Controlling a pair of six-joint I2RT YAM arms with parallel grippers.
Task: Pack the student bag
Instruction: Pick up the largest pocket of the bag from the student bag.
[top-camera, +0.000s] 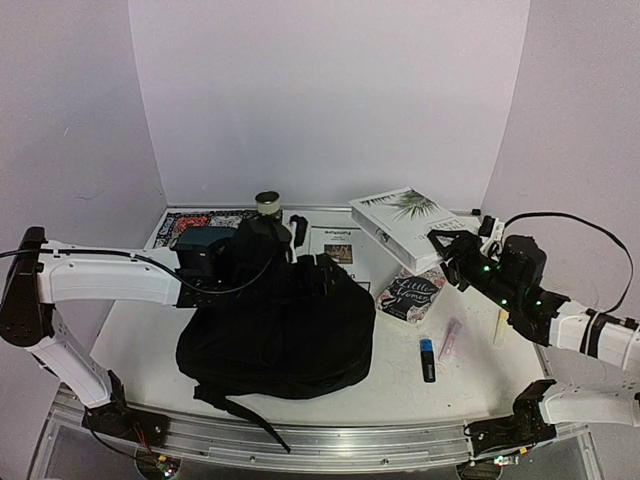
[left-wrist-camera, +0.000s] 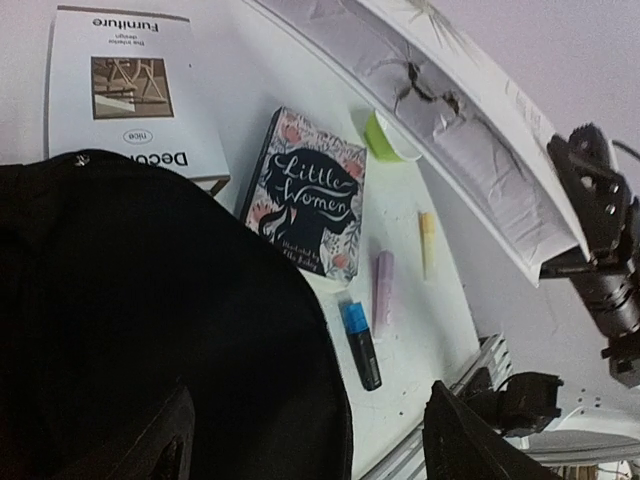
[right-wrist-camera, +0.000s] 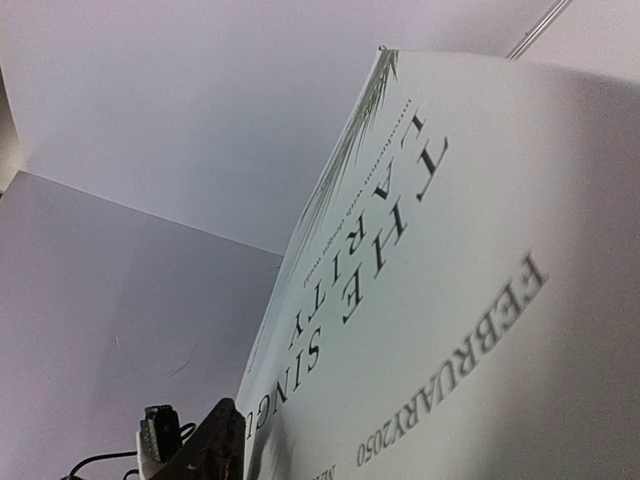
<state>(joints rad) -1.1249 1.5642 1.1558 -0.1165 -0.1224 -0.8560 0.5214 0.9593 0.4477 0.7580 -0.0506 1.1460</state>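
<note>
Soft, floppy student bag (top-camera: 290, 330) on the tabletop (top-camera: 140, 340).
It will sag, so grab its top edge. Left pincer (left-wrist-camera: 310, 410) is apart above the bag; right pincer (top-camera: 445, 245) clamps a white magazine (top-camera: 405, 215).

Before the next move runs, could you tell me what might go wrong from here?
The right gripper pinches the white magazine near one corner only, tilted in the air; it could sag, slip or tear. If dropped, it may land on the Little Women book below. The left gripper is open, not holding the student bag, so the floppy bag may shift during insertion.
</note>
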